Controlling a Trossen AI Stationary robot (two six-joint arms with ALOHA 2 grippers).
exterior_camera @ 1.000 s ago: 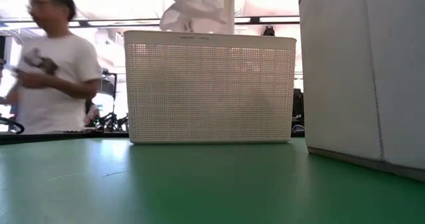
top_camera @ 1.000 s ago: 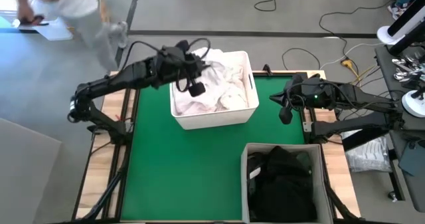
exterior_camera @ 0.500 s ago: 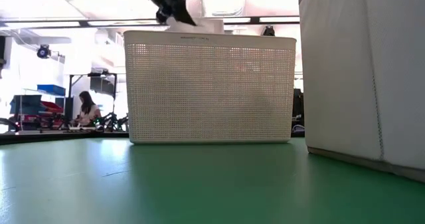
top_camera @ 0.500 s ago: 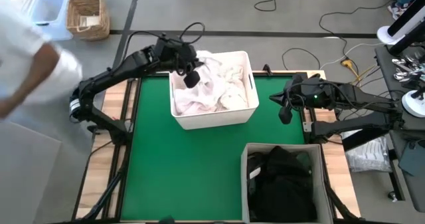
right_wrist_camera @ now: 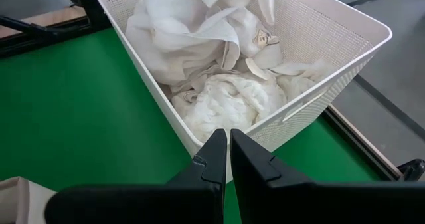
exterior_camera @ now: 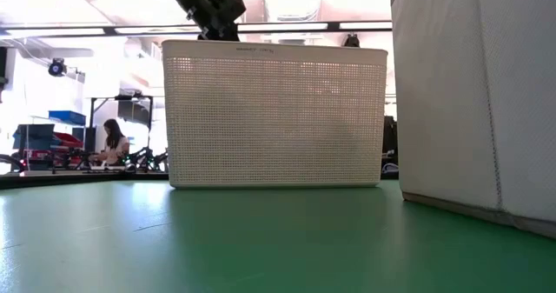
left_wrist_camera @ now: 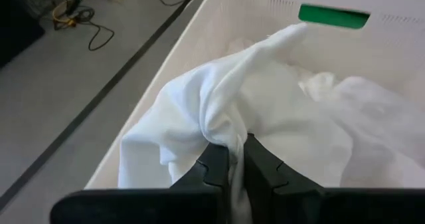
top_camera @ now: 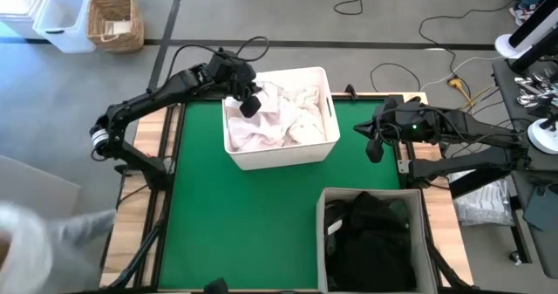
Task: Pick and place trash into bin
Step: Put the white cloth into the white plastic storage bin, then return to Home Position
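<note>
Several white sheets (top_camera: 283, 115) lie heaped in the white mesh tub (top_camera: 281, 157) at the table's far middle. My left gripper (top_camera: 249, 104) hangs over the tub's far left corner, shut on one of the sheets (left_wrist_camera: 219, 98). In the low view it shows just above the tub's rim (exterior_camera: 215, 15), and the sheet is hidden behind the tub wall (exterior_camera: 274, 123). My right gripper (top_camera: 373, 147) waits shut at the table's right edge and points at the tub (right_wrist_camera: 229, 136). Black cloth (top_camera: 370, 242) fills the pale bin (top_camera: 327, 198) at the near right. My left gripper pinches a bunched fold of the white sheet (left_wrist_camera: 224, 132) between its two fingers; several layers are gathered there. The fingers slant down from the table's far left. The sheet spreads away from the fingers over the heap and against the tub's inner wall (left_wrist_camera: 199, 38).
Bare green mat (top_camera: 244, 224) lies near and left of the tub. The tall pale bin (exterior_camera: 473, 93) stands at the near right. A wicker basket (top_camera: 112, 19) and a clear box (top_camera: 63, 19) stand on the floor beyond the far left. A blurred person (top_camera: 35, 233) passes at the near left.
My left gripper has gone down and toward the table's far left, rolling as it went, still shut on the sheet. The sheet, which stood raised above the tub's rim, has sunk into the tub. A person has walked past the table's left side.
</note>
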